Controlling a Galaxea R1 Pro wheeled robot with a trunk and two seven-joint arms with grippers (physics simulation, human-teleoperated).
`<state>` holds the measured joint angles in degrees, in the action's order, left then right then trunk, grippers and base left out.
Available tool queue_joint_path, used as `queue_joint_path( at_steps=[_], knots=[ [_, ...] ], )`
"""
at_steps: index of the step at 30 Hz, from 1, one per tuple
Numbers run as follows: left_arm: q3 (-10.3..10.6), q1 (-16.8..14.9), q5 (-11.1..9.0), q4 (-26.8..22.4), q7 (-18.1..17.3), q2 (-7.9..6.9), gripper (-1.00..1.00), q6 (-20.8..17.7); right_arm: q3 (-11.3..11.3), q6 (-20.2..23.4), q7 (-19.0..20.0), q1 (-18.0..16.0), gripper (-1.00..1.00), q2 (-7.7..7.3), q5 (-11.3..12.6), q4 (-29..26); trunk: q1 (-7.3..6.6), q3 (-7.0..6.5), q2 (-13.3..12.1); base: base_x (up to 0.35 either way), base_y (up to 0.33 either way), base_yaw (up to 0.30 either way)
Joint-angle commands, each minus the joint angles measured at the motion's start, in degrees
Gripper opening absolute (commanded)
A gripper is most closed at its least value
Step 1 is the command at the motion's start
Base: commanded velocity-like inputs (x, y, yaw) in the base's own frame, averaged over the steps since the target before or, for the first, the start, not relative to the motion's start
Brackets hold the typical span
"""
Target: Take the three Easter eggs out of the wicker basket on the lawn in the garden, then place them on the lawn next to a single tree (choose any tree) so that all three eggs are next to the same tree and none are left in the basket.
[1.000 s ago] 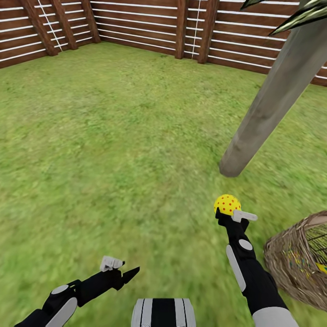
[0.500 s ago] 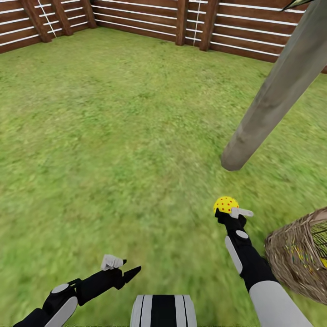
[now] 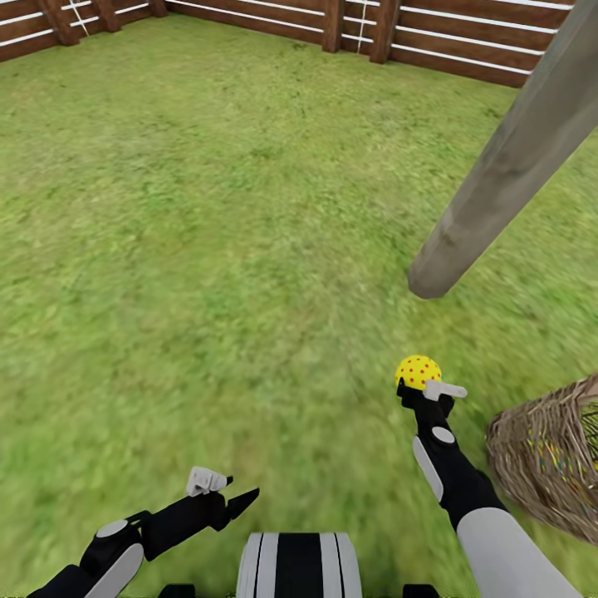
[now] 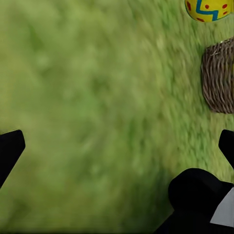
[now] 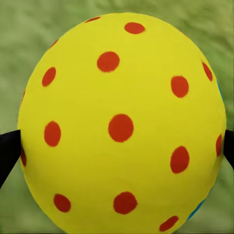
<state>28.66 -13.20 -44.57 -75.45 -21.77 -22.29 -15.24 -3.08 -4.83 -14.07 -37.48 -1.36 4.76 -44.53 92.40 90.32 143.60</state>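
Head view: an egg (image 3: 418, 370) is gripped at the tip of the right claw (image 3: 425, 387), above the lawn (image 3: 208, 249) — between the trunk (image 3: 507, 166) and the basket (image 3: 548, 465). The left claw (image 3: 224, 492) is seen low, spread open and empty. A fence (image 3: 465, 41) is seen beyond.

Left wrist view: the dark fingers (image 4: 10, 151) are spread wide over blurred grass; the egg (image 4: 209, 9) and basket (image 4: 219, 78) are seen beyond, apart.

Right wrist view: the egg (image 5: 122, 126) — yellow, red-dotted — is pinched between both fingertips (image 5: 9, 151).
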Motion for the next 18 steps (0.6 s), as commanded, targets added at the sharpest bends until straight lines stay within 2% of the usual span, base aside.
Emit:
queue_joint_path(
  at_steps=[1, 7, 10, 12, 18],
  knots=[
    [0.1, -0.1, -0.6, -0.1, 0.0, -0.04, 1.0, -0.4, 0.1, -0.4, -0.1, 0.0, -1.0, 0.02, 0.5, 0.0, 0.01, 0.26, 0.0, 0.0, 0.0, 0.0],
    [0.1, -0.1, -0.6, -0.2, 0.0, -0.04, 1.0, -0.4, 0.8, -1.4, -0.1, 0.0, -1.0, 0.13, 0.4, 0.1, 0.17, 1.59, 0.1, 0.0, 0.0, 0.0],
    [0.1, -0.1, -0.6, -0.1, 0.0, -0.04, 1.0, -0.4, 1.6, -1.4, -0.1, 0.0, -1.0, 0.13, 0.4, 0.0, 0.17, 1.59, 0.1, 0.0, 0.0, 0.0],
    [0.1, -0.1, -0.6, -0.1, 0.0, -0.04, 1.0, -0.4, 1.7, -1.4, -0.1, 0.0, -1.0, 0.14, 0.3, 0.0, 0.22, 2.03, 0.1, 0.0, 0.0, 0.0],
    [0.1, -0.1, -0.7, -0.1, 0.0, -0.04, 1.0, -0.4, 1.7, -1.4, -0.1, 0.0, -1.0, 0.13, 0.3, 0.0, 0.22, 2.03, 0.1, 0.006, 0.0, 0.0]
  ],
)
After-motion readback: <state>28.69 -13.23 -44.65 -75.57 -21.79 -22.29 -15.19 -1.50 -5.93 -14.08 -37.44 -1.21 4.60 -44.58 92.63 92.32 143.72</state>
